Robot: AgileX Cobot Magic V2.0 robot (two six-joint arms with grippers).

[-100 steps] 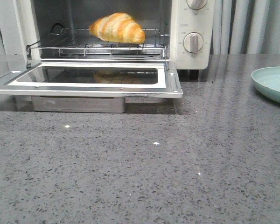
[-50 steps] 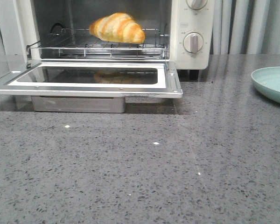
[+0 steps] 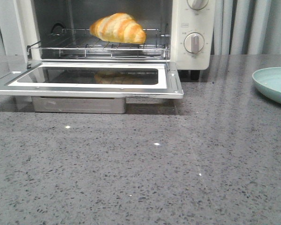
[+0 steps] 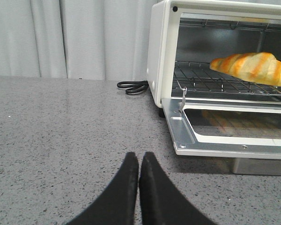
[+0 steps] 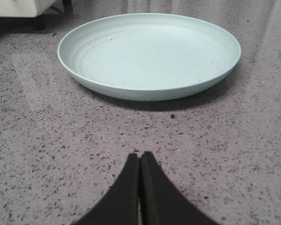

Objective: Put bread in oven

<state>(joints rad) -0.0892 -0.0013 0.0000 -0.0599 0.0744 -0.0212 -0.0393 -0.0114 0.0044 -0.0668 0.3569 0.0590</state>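
Croissant (image 3: pixel 118 28) sits on oven (image 3: pixel 193 33) rack, placement looks done; we see both grippers (image 4: pixel 139 174) (image 5: pixel 140 174) clenched, empty. Next: close door (image 3: pixel 89 80).

Grey speckled stone countertop (image 3: pixel 145 178) filling the lower frame; cream toaster oven (image 3: pixel 192 28) standing upper left, pale green plate (image 3: pixel 276 84) at right edge.

Grey speckled stone countertop (image 3: pixel 145 173), glossy with soft reflections. Pale grey pleated curtain (image 4: pixel 65 37) along the back. Black cable (image 4: pixel 133 86) coiled at its base. Even, diffuse light.
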